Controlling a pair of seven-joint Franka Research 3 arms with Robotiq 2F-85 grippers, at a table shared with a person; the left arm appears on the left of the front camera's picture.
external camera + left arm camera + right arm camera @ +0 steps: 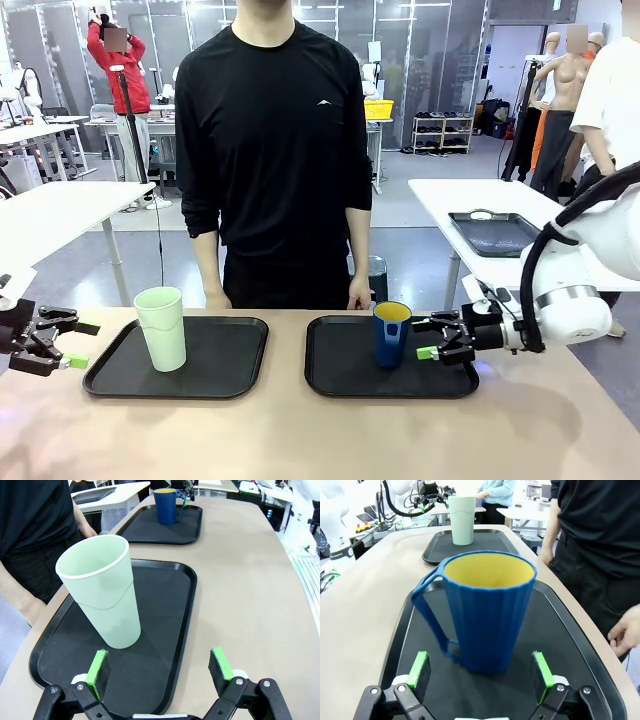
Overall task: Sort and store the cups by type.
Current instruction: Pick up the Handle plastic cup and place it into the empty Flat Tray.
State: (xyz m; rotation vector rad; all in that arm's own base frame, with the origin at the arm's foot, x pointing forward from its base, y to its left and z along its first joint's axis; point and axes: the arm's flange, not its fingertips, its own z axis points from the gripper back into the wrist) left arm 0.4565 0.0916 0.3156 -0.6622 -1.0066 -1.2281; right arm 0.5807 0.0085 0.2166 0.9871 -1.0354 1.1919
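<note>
The cups stood apart by type, one to a tray, which looked like the sorted arrangement the task asks for. The mint-green tumbler (161,328) stood upright on the left tray (240,362), toward its left part; the blue mug (391,333) (yellow inside, handle turned toward the robot's side of the bench) stood upright on the right tray (340,370). Both cups seemed empty, as far as their mouths showed.

The left gripper (78,343) hung off the left tray's outer edge, fingers spread and grasping nothing. The right gripper (433,336) sat just beside the mug, its fingers (542,669) released and pointing toward the mug without visibly touching it. The person stood at the bench's (300,440) far side, hands at its edge.
</note>
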